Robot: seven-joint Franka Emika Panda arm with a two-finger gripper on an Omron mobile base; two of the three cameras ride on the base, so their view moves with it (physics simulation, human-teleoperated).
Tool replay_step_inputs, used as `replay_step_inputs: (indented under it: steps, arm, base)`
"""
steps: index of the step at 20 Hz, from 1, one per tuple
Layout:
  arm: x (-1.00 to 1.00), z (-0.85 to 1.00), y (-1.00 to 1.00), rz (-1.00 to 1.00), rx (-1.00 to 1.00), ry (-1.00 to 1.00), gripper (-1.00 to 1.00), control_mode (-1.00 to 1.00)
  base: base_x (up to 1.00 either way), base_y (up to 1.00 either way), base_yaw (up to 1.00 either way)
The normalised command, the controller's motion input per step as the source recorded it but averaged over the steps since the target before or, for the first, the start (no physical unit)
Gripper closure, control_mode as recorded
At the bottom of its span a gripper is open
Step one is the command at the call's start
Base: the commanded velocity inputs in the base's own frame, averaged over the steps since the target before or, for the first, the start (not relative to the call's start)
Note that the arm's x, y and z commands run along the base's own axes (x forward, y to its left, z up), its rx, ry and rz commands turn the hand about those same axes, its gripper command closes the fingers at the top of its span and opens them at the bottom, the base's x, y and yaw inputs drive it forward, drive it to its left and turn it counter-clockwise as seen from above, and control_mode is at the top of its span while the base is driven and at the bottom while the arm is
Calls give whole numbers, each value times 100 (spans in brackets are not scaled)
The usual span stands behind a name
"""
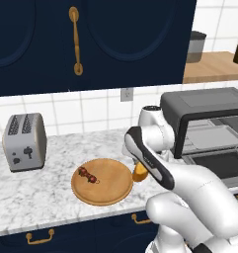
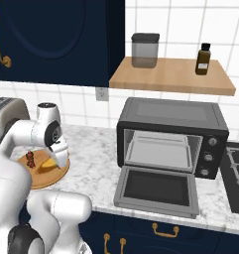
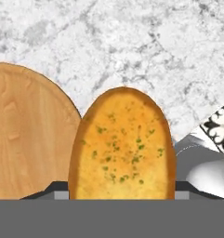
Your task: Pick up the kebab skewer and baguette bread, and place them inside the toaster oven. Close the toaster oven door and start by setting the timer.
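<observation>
Kitchen: marble counter (image 1: 51, 183), navy cabinets (image 1: 91, 39), toaster oven (image 2: 173, 136).

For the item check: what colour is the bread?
Golden yellow with green flecks and an orange-brown crust; clearest in the hand view.

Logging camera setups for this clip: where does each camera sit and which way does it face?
Left base view: behind the arm's left, facing the counter; arm at lower right, baguette bread at the end effector, kebab skewer on the wooden plate.
Right base view: behind its right; arm at lower left, toaster oven with its toaster oven door dropped open.
Hand view: on the hand, looking down at the bread between the fingers.
Both base views share the plate, skewer, bread and oven.
</observation>
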Motion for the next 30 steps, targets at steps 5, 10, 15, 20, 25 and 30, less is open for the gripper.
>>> replay_step_inputs:
  steps: [5,10,15,20,25,30]
  arm:
    - [-9,64,-73,-20,5,0,100,-100]
    - [-14,41,-83,-21,5,0,100,-100]
    - [-5,28,-86,-20,7,-2,100,-100]
    - [0,20,-84,-21,9,-5,100,-100]
    - [0,4,-83,-19,10,-4,100,-100]
    - [0,2,-85,-16,6,-3,100,-100]
  base:
    - [0,0,0]
    - [0,0,0]
    - [0,0,0]
    - [0,0,0]
    - [0,0,0]
    - [0,0,0]
